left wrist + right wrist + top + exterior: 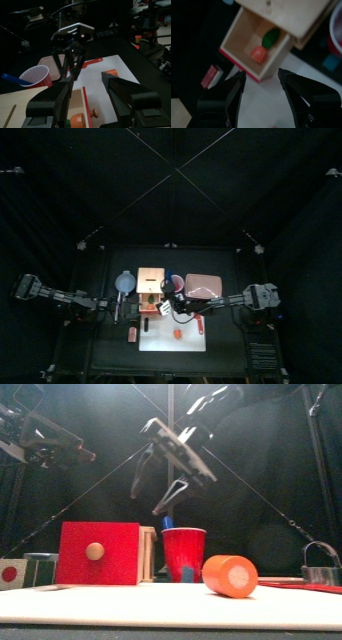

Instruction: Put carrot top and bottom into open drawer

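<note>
Inside the drawer [254,47], the top view and both wrist views show an orange piece [258,54].

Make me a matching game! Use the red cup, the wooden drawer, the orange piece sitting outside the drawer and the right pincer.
Things:
1. red cup
2. drawer
3. loose carrot piece
4. right pincer

Matches:
A. wide open, up in the air
B. lying on the white mat
C. a blue thing sticks out of it
D. an orange bit and a green bit lie inside

Pairs: 1-C, 2-D, 3-B, 4-A
</note>
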Controlling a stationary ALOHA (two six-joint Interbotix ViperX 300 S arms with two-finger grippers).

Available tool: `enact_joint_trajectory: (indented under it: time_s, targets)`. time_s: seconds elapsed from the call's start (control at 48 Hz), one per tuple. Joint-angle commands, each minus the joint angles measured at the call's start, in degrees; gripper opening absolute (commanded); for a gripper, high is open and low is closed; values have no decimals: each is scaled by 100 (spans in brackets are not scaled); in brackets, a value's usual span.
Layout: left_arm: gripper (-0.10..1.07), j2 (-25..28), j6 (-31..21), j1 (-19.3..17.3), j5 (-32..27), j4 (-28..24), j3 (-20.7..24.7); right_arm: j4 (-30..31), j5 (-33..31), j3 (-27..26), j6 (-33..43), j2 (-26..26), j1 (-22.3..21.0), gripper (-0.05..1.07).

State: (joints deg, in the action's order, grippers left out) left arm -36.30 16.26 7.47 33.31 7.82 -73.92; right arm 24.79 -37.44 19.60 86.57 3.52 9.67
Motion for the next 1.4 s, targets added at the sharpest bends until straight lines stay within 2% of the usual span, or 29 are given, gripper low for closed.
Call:
enact_joint_trajectory:
  time_s: [0.0,0.146,0.375,0.896,1.188,1.292,1.375]
  targets:
    - [85,0,0,-9,26,0,70,-686,-290,176,0,-290,193,88]
    - [85,9,0,-26,26,0,70,-1723,-97,404,-9,-97,475,88]
    - [85,9,9,-105,26,0,70,-1925,290,308,0,316,624,88]
    - [85,9,0,-105,9,0,44,-1828,352,35,0,949,563,84]
    - [85,9,-9,-97,9,0,35,-1811,334,53,-9,976,563,73]
    - [85,9,-9,-97,9,0,35,-1617,334,18,-18,923,536,72]
    - [85,9,0,-97,18,-9,44,-1239,325,-79,-18,729,413,72]
